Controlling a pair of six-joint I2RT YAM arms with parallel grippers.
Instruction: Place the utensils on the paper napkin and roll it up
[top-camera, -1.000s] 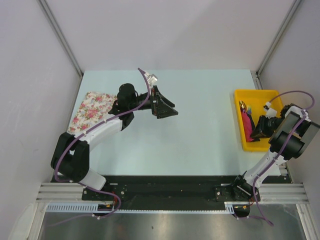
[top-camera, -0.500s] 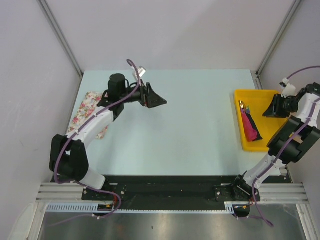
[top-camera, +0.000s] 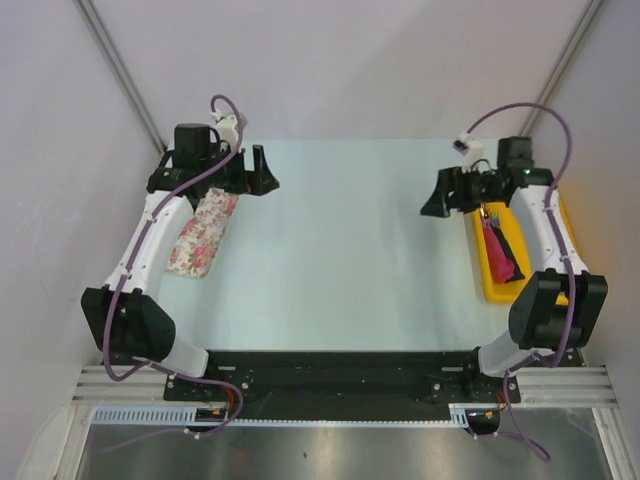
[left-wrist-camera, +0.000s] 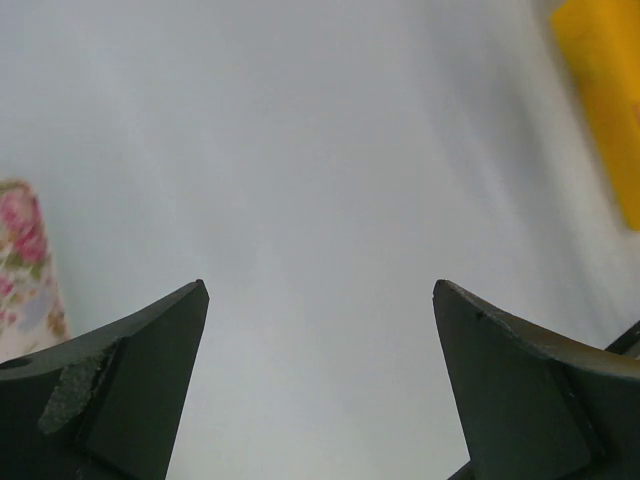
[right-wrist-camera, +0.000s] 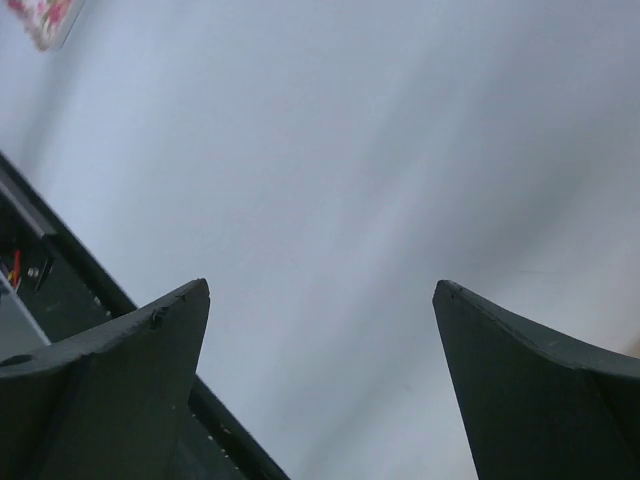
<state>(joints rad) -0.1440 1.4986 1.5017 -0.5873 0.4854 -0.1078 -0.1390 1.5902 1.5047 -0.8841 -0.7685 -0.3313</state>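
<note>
I see a pale worktop (top-camera: 340, 250) between white walls, its middle open. The left gripper (top-camera: 266, 174) by the far-left corner and the right gripper (top-camera: 432, 202) beside the right-edge yellow tray (top-camera: 489, 287) gape empty. In the tray lies the paper napkin (top-camera: 498, 252), rolled around the utensils (top-camera: 487, 213).

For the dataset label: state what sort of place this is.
Probably a lab robot cell: a pale table walled by plain white panels, a left arm and right arm bolted to a rail at its near edge, and few props, a yellow tray and a floral cloth.
</note>
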